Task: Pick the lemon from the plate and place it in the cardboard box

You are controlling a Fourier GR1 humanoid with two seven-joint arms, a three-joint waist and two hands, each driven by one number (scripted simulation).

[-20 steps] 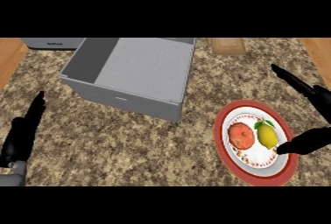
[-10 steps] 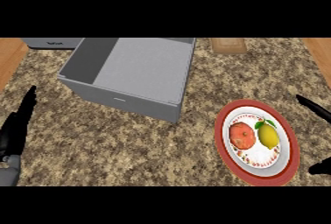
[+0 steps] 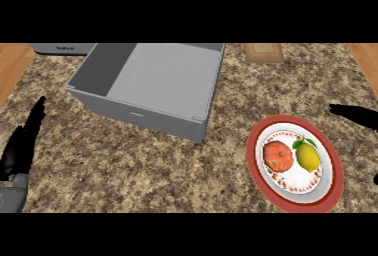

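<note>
A yellow lemon [image 3: 308,157] lies on the right half of a white plate with a red rim [image 3: 255,144], beside a red-orange round fruit [image 3: 277,156]. The plate sits at the counter's lower right. An open grey box [image 3: 103,102] stands at upper centre-left, its inside bare. My right hand [image 3: 357,114] shows only as straight dark fingers at the right edge, above and to the right of the plate, touching nothing. A small dark tip of it also shows lower on that edge. My left hand [image 3: 22,146] rests open at the left edge, fingers up.
A small brown block [image 3: 263,51] lies at the counter's far edge, right of the box. A grey appliance [image 3: 63,48] peeks in at the top left. Wood strips border the speckled counter [image 3: 148,165] on both sides.
My right hand has pulled away to the right, from beside the plate to the view's edge. The left hand has drifted slightly left. Lemon and plate have not moved.
</note>
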